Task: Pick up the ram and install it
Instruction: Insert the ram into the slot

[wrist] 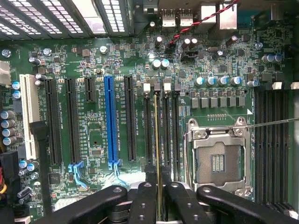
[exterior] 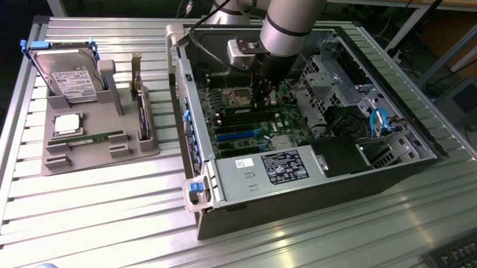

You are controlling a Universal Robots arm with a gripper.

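1. Tool (exterior: 262, 105) down inside PC case (exterior: 320, 178); clamped on ram (wrist: 157, 135), fingers (wrist: 142, 196) pinching its flat faces.
2. Ram edge-on betw. fingers, straight below tool, right over DIMM slots (wrist: 166, 130) on mobo (wrist: 93, 135). Touching a slot or just above: can't tell.
3. Long axis parallel w/ slots, approx 9–3 o'clock in ext. view; looks lined up w/ one slot, judging by wrist view.
4. CPU socket (wrist: 217, 161) empty, just beside slots, approx 10 o'clock of tool in ext. view.

Bright light glares off a slatted metal table (exterior: 97, 212), white frame legs (exterior: 406, 28) behind.
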